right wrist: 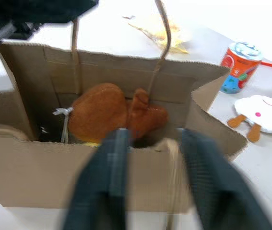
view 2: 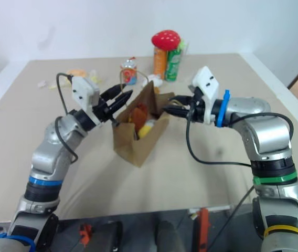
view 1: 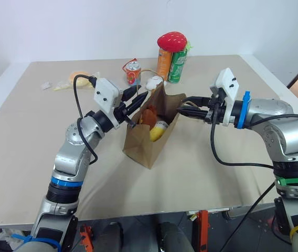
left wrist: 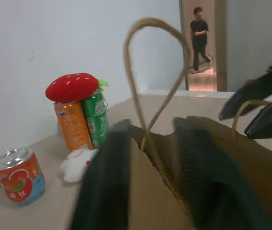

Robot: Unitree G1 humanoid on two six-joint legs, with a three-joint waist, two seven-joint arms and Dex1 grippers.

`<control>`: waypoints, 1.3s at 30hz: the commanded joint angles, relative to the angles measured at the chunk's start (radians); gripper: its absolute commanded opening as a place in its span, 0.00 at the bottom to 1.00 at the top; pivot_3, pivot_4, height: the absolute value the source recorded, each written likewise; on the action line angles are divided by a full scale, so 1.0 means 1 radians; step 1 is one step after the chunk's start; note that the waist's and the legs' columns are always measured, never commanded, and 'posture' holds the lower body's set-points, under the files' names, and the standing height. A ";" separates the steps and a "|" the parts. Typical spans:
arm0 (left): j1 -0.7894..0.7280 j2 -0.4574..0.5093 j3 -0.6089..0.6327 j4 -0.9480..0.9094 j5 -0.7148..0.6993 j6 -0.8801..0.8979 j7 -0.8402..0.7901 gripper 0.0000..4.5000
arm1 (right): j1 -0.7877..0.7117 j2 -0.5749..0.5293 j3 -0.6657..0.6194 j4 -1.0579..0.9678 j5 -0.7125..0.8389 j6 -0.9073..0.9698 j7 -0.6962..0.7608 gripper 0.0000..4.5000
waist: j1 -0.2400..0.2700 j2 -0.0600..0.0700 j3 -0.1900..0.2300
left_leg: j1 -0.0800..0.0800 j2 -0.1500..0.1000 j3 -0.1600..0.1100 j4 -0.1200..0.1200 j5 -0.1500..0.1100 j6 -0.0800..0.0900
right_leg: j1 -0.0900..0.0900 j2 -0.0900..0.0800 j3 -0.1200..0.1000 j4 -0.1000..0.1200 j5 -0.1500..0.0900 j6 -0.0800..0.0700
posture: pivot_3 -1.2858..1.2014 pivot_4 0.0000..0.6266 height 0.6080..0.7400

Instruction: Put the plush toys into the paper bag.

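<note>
The orange-brown animal plush (right wrist: 112,112) and the yellow egg-shaped plush (view 1: 158,131) are lying inside the paper bag (view 1: 144,144), which is standing mid-table between the two grippers. The left gripper (view 1: 136,100) is reaching in from the bag's left rim and the right gripper (view 1: 191,111) from its right rim, both with fingers parted astride the rim and gripping nothing. The bag's wall is hiding most of the yellow plush.

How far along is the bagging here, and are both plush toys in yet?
Both look in: the orange-brown plush and the yellow egg plush sit inside the paper bag. The left gripper and right gripper are open at the bag's rims, holding nothing. Only withdrawing seems left.
</note>
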 commanded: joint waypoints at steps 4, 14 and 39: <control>0.017 0.028 0.032 -0.094 -0.074 0.049 -0.030 0.97 | -0.073 0.010 -0.191 -0.029 0.174 0.156 -0.070 1.00 | 0.000 0.000 0.000 | 0.000 0.000 0.000 0.000 0.000 0.000 | 0.000 0.000 0.000 0.000 0.000 0.000 | 0.52 0.24 1.00; 0.071 0.161 0.135 -0.225 -0.371 0.313 -0.131 0.99 | 0.056 -0.150 -0.242 0.156 0.065 0.048 -0.045 0.95 | 0.000 0.000 0.000 | 0.000 0.000 0.000 0.000 -0.001 0.001 | 0.000 0.000 0.000 0.000 -0.001 0.000 | 0.52 0.24 1.00; 0.344 0.274 0.051 -0.423 -0.356 0.328 -0.141 1.00 | 0.168 0.011 0.103 -0.345 0.137 0.122 -0.010 0.02 | -0.012 -0.001 0.002 | 0.001 0.007 0.006 0.005 -0.002 0.002 | 0.000 0.008 0.008 0.000 -0.004 -0.006 | 0.52 0.24 1.00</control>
